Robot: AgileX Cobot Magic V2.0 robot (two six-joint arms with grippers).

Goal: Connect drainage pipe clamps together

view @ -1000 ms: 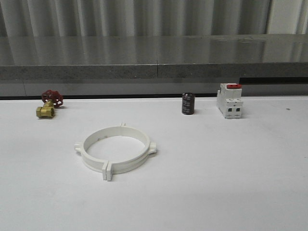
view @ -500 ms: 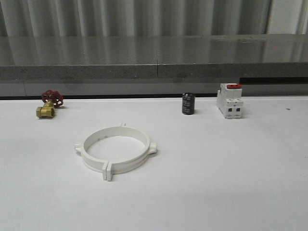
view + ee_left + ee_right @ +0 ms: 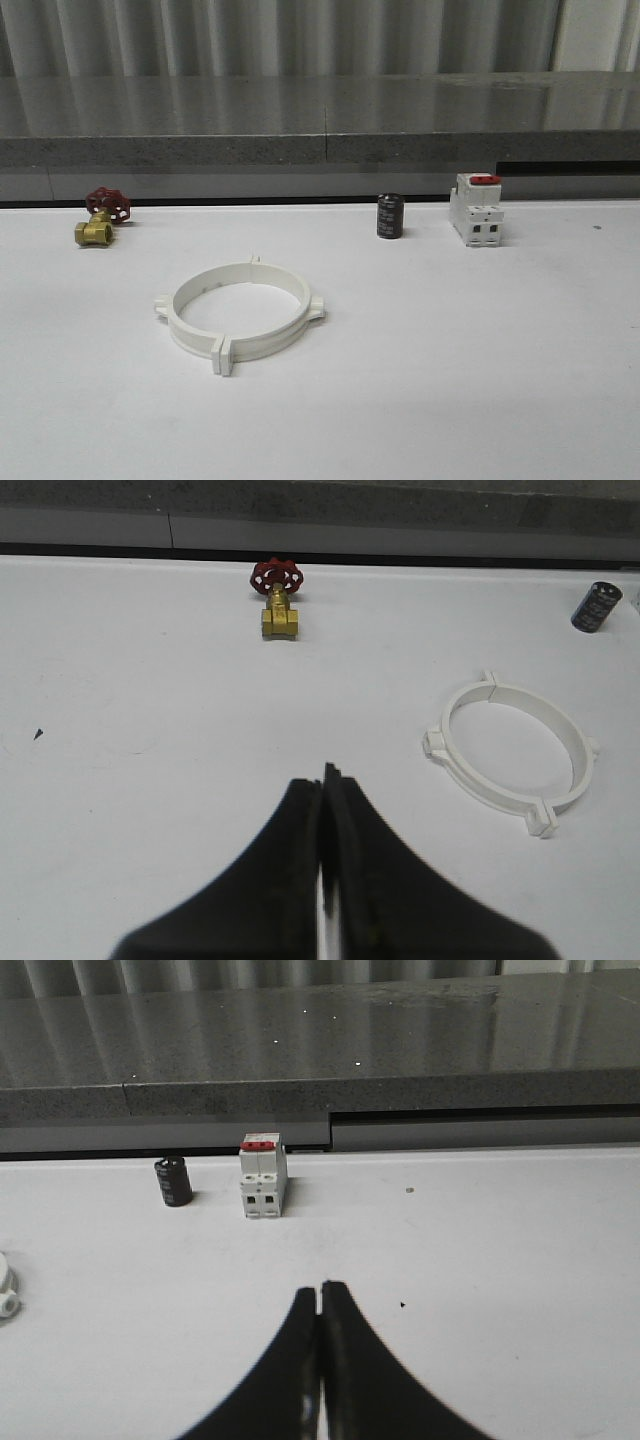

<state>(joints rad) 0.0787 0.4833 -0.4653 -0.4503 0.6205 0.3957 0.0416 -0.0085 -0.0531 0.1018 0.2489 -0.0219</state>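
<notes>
The two white plastic half-ring drainage pipe clamps [image 3: 240,311] are lying flat on the white tabletop [image 3: 450,380], left of centre in the front view, w/ their arcs meeting end to end so they're forming one wide flanged ring. Small flat end tabs are sticking out at the near side, at both flanks & at the far side (can't tell whether the joints are fully seated). In the left wrist view the same ring [image 3: 512,753] is sitting on the tabletop, well apart from the left gripper [image 3: 322,790].

Beyond the ring, near the far left of the tabletop, a small brass valve with a red handwheel [image 3: 101,216] is lying on its side. To the far right of the ring a short black cylindrical capacitor [image 3: 390,216] is standing upright, & just right of it a white block-shaped breaker with a red top [image 3: 476,210], the two close but apart.

The left gripper's black fingers [image 3: 300,810] are pressing together, holding nothing, hovering over bare tabletop. The right gripper [image 3: 320,1300] is doing likewise: its black fingers [image 3: 340,1310] are closed tip to tip on nothing, w/ the breaker & capacitor well ahead of them.
</notes>
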